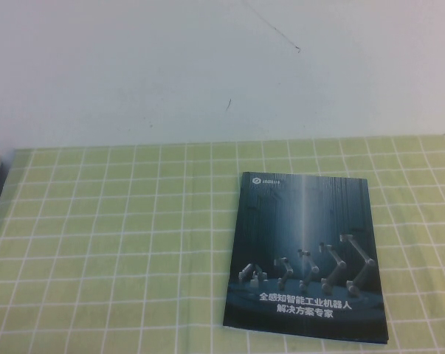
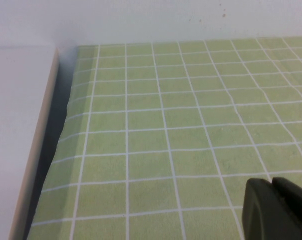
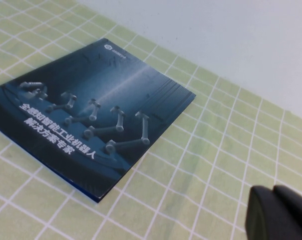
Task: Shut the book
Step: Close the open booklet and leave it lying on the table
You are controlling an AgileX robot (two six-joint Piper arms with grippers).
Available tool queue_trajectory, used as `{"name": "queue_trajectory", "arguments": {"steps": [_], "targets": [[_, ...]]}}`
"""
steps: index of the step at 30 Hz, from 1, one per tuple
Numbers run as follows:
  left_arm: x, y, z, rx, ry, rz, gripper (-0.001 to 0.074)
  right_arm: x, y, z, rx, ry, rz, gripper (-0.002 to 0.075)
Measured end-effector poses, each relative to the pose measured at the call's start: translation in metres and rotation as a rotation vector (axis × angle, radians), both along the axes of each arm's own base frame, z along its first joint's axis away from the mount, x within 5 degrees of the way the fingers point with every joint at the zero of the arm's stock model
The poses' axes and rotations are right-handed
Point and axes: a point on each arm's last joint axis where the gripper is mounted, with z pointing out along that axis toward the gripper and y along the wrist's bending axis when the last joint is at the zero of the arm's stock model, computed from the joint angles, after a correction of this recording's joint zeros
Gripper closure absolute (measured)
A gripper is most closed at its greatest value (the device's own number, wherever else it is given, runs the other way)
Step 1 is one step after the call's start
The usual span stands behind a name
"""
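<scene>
Green checked tablecloth (image 1: 97, 243) | dark-blue glossy booklet (image 1: 307, 258) lies shut; light, floppy, slick; pinch cover edge | left gripper (image 2: 272, 190) over tablecloth, right gripper (image 3: 273, 195) near booklet, both 2 pressed together

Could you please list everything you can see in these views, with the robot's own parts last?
book: one, dark blue cover with white lettering and pictured robot arms, lying closed and flat on the cloth, on the robot's right.
cloth: one, light green with a white grid, spread under the book.
white surface: one, plain white, beyond the cloth's far edge.
pale panel: one, off-white, along the cloth's left edge.
left gripper: one, black, fingers together, over bare cloth near the pale panel; out of the high view.
right gripper: one, black, fingers together, over cloth beside the book, not touching it; out of the high view.
</scene>
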Motion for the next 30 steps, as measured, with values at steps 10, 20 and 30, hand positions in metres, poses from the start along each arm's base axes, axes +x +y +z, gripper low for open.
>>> {"name": "queue_trajectory", "arguments": {"steps": [10,20,30], "targets": [[0.0,0.0,0.0,-0.002,0.002,0.0,0.0739,0.001,0.0,-0.002,0.005,0.001,-0.001,0.0729],[0.0,0.0,0.0,-0.002,0.002,0.0,0.0739,0.009,-0.019,-0.038,0.197,-0.004,-0.304,0.0729],[0.0,0.0,0.0,-0.016,0.004,0.004,0.0739,0.02,-0.028,-0.088,0.178,-0.03,-0.385,0.0729]]}}
